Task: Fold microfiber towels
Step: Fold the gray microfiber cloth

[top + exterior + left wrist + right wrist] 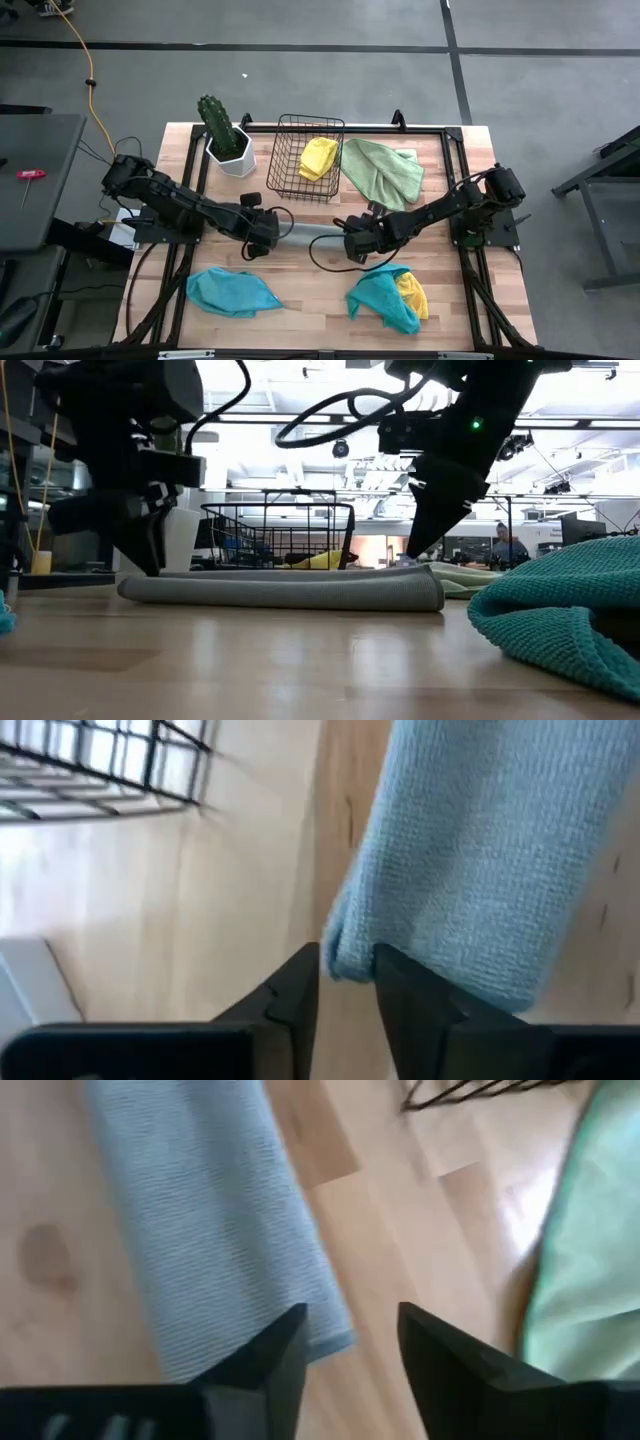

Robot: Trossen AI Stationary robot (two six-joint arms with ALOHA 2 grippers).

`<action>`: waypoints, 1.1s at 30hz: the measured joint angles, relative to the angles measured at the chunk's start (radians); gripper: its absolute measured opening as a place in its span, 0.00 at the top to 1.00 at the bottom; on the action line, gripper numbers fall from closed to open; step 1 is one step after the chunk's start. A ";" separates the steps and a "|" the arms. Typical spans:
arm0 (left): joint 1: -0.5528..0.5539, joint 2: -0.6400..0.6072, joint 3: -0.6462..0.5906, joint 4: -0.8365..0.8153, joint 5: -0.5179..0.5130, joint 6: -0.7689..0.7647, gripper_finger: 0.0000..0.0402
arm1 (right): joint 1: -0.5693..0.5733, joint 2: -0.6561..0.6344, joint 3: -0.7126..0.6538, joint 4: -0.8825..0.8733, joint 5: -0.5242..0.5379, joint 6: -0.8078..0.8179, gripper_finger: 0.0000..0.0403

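That teal towel [570, 625] lower right sat waiting while your left gripper [345, 985] and right gripper [350, 1345], jaws narrowly parted at either end of the folded grey towel [285, 590], looked like they'd just let go.

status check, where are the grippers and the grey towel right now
Left gripper open at one end of the folded grey towel; right gripper open at the other end. Towel flat on table, not held. Nothing in the way.

You will find no readable text, label, brand or number in any of the four views. The room behind the desk [300, 660] in the low view may hold signs, but they are too blurred and backlit for you to make out.
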 joint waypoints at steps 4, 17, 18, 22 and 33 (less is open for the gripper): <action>0.028 -0.046 0.028 -0.039 -0.021 0.073 0.68 | -0.001 -0.008 0.000 -0.025 0.018 -0.048 0.57; 0.035 -0.307 -0.227 0.431 0.192 0.249 0.65 | 0.078 -0.011 -0.141 0.230 0.035 -0.099 0.56; 0.035 -0.313 -0.252 0.467 0.196 0.248 0.65 | 0.078 -0.011 -0.157 0.269 0.031 -0.100 0.56; 0.036 -0.318 -0.318 0.560 0.191 0.222 0.66 | 0.076 -0.011 -0.196 0.448 0.023 -0.177 0.56; 0.036 -0.317 -0.453 0.751 0.119 0.204 0.66 | 0.020 -0.004 -0.207 0.553 -0.049 -0.247 0.56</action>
